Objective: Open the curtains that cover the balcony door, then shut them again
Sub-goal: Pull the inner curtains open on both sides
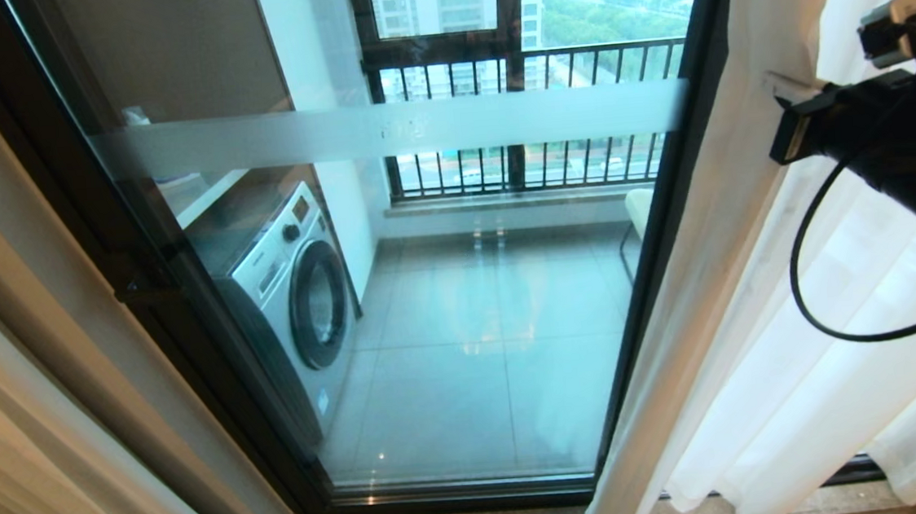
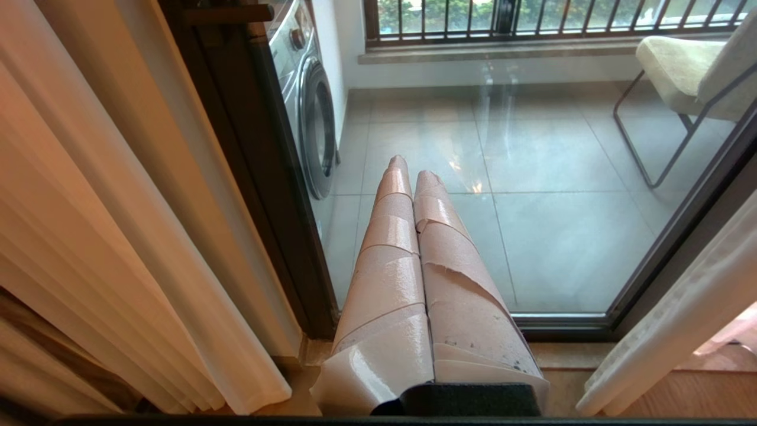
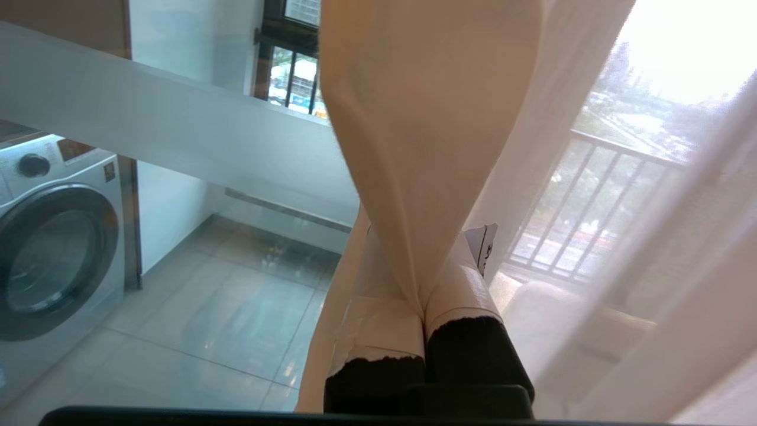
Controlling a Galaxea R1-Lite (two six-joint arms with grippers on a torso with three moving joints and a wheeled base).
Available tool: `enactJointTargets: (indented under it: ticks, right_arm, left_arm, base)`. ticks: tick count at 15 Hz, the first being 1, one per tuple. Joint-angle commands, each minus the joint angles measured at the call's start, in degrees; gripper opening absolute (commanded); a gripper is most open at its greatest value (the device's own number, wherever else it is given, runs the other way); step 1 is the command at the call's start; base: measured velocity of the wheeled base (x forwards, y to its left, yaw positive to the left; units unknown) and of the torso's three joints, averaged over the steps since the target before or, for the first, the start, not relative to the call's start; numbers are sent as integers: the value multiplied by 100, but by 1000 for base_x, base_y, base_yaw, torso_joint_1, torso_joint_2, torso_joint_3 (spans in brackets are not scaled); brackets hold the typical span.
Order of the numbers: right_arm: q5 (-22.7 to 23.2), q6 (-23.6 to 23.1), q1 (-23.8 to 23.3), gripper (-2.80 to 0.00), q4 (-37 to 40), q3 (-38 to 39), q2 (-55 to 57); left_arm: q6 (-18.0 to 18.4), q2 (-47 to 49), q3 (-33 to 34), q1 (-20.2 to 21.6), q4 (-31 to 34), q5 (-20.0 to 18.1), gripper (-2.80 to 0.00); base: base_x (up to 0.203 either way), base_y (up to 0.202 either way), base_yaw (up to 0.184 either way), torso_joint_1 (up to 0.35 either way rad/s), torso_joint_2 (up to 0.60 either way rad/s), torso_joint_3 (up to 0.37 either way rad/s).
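Curtains (image 1: 804,393) hang bunched at the right of the balcony door (image 1: 462,306), and their tops run out of my head view, so I can't see the rail. One glass panel stands uncovered; through it I count one washing machine (image 1: 298,302), one chair (image 2: 686,77) half cut off, and one railing (image 1: 529,121). Beige drapes (image 1: 47,436) fill the left edge. My right gripper (image 3: 423,296) has its jaws clamped on one fold of curtain fabric, tips buried in cloth. My left gripper (image 2: 408,171) hangs low before the glass, jaws pressed together, holding nothing.
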Motion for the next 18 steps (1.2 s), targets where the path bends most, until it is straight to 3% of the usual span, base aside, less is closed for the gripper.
enactJointTargets:
  ticks: [1,18]
  right_arm:
    - [11,-7,-94,-280,-42,-3,-56]
    - [13,2,-167,-280,-69,6,-295]
  left_arm:
    - [4,-2,0,6,2,1,-280]
    - [-8,-2,0,-3,2,1,-280]
  base:
    - [0,0,0,0,0,0]
    - [0,0,0,0,0,0]
